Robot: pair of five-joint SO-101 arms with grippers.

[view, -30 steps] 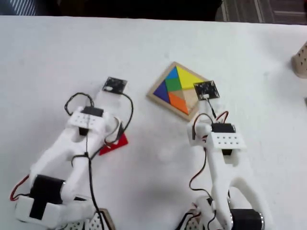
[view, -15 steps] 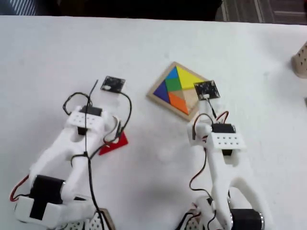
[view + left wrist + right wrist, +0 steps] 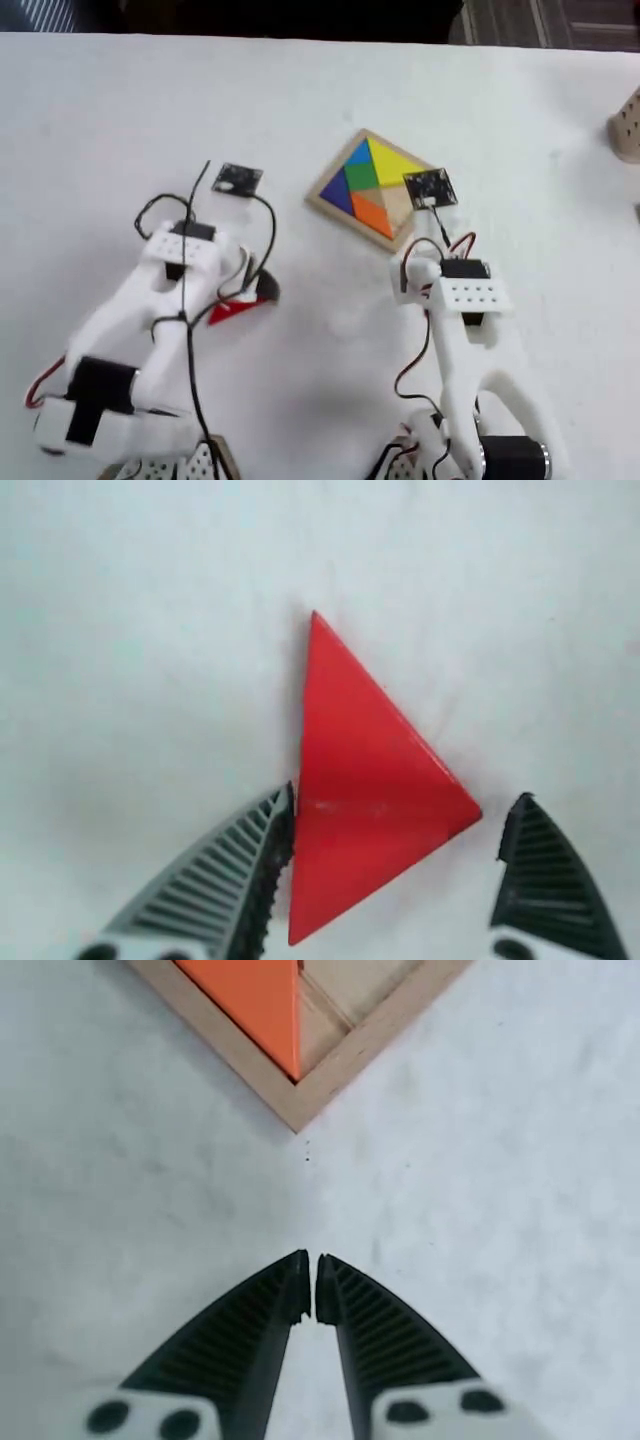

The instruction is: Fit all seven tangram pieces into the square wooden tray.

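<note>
Partly hidden red triangle (image 3: 232, 310), tray (image 3: 236, 1045) cut off

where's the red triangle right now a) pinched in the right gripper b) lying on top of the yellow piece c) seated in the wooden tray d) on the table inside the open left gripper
d: the left wrist view shows the red triangle lying on the white table inside the open left gripper, outside the wooden tray.

White table (image 3: 312, 262) between red triangle (image 3: 232, 308) and wooden tray (image 3: 349, 221)
</note>
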